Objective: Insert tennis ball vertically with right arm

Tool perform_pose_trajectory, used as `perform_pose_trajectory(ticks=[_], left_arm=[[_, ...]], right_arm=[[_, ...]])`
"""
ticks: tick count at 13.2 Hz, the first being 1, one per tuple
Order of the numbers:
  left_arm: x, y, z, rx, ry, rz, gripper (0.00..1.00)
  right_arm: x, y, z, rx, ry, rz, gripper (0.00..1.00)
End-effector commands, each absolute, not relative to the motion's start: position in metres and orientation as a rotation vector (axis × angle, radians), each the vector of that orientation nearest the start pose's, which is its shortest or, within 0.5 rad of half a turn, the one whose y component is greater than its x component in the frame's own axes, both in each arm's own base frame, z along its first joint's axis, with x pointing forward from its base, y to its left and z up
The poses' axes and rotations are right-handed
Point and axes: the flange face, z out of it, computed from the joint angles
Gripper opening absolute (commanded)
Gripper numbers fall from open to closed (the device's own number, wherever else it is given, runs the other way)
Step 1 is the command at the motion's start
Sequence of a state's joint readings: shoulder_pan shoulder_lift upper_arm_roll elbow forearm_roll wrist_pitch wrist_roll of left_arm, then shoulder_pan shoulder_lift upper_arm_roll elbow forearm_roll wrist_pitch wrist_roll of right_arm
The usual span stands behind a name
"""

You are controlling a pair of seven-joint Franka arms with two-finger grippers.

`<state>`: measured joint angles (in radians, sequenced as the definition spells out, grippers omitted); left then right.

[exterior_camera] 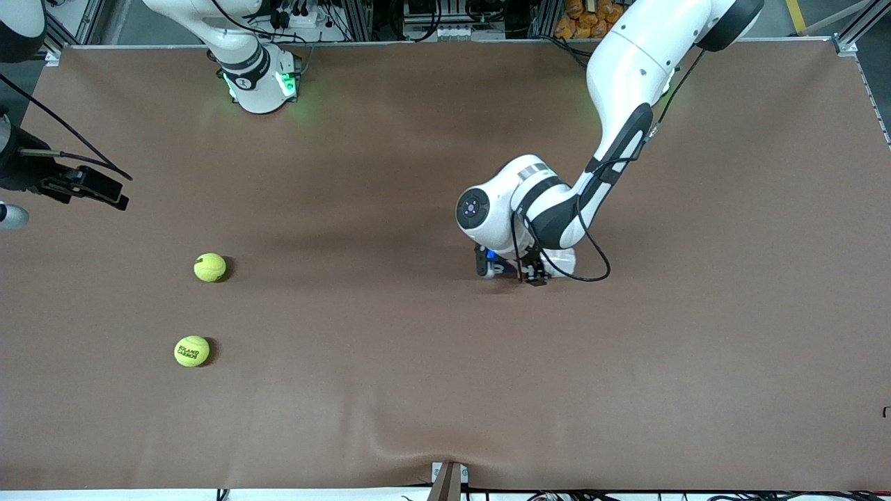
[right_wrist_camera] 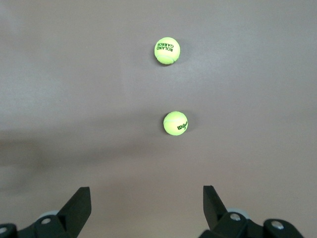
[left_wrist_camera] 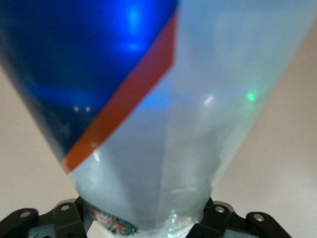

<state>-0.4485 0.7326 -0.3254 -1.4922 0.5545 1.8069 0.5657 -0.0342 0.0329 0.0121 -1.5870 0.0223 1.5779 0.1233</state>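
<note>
Two yellow-green tennis balls lie on the brown table toward the right arm's end. One ball [exterior_camera: 209, 267] [right_wrist_camera: 175, 123] lies farther from the front camera than the other ball [exterior_camera: 191, 351] [right_wrist_camera: 167, 50]. My right gripper [right_wrist_camera: 147, 191] hangs open and empty above the table, short of the balls; the right arm's hand [exterior_camera: 69, 182] shows at the edge of the front view. My left gripper [exterior_camera: 511, 268] [left_wrist_camera: 143, 220] is down at mid-table, shut on a clear tube with a blue and red label [left_wrist_camera: 148, 124]. In the front view the arm hides most of that tube [exterior_camera: 493, 256].
The right arm's base [exterior_camera: 257, 76] stands at the table's back edge. The left arm [exterior_camera: 619, 118] reaches over the middle of the table. A small bracket [exterior_camera: 449, 480] sits at the front edge.
</note>
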Motion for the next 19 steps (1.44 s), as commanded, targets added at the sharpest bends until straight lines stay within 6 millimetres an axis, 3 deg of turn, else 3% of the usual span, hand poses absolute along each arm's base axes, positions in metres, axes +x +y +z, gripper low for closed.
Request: perform_pose_trajectory(ticks=[1, 3, 6, 10, 15, 19], left_arm=[[0.54, -0.451, 0.28, -2.148, 1.98, 0.285, 0.8], [0.548, -0.466, 0.298, -2.283, 2.008, 0.114, 0.8], [0.566, -0.482, 0.316, -2.386, 2.023, -0.241, 0.79], [0.585, -0.495, 0.324, -2.601, 1.941, -0.672, 0.79], [0.592, -0.504, 0.311, -2.86, 1.723, -1.026, 0.8], [0.578, -0.506, 0.282, -2.894, 1.647, -1.131, 0.79]], right_arm=[[0.562, -0.022, 0.574, -3.123, 0.277, 0.101, 1.0], [0.559, -0.025, 0.546, -3.122, 0.287, 0.164, 1.0], [0.555, -0.049, 0.494, -3.118, 0.344, 0.181, 1.0], [0.55, -0.048, 0.403, -3.12, 0.341, 0.159, 1.0], [0.577, -0.053, 0.288, -3.167, 0.284, 0.14, 1.0], [0.577, -0.051, 0.232, -3.187, 0.235, 0.179, 1.0]])
